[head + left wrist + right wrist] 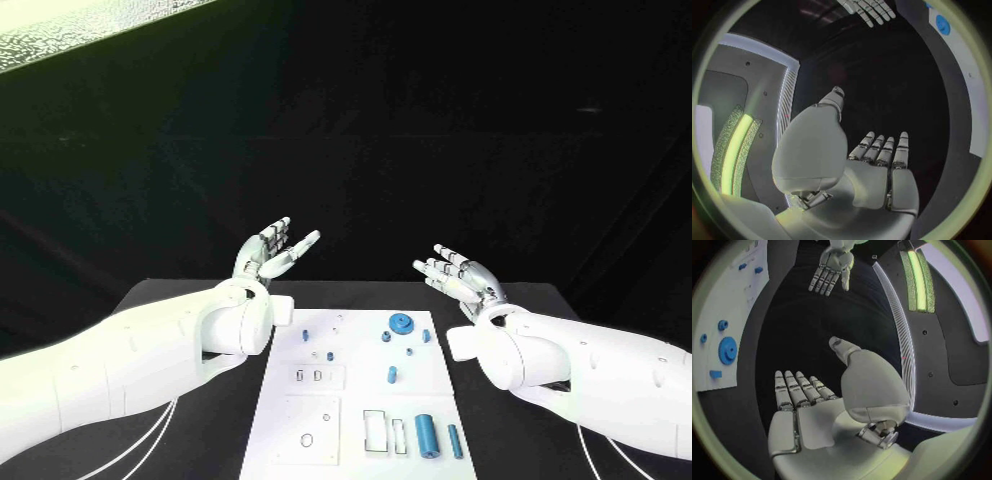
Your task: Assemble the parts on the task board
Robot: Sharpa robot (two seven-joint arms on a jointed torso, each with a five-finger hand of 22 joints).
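**Both hands raised, parts waiting on the board**

The robot's left hand (277, 250) and right hand (459, 273) hover above the far edge of the black table (173, 300), palms turned inward toward each other, fingers spread wide and holding nothing. Between and below the two arms, the white task board (310, 430) runs down the middle of the table toward its near edge. A blue gear (401, 323) sits near the board's far edge, with several small blue pieces scattered just beyond the middle of the board. Two blue cylinders, a thick one (427, 434) and a thin one (454, 441), lie side by side close to the board's near right corner, beside outlined rectangular slots (375, 430).
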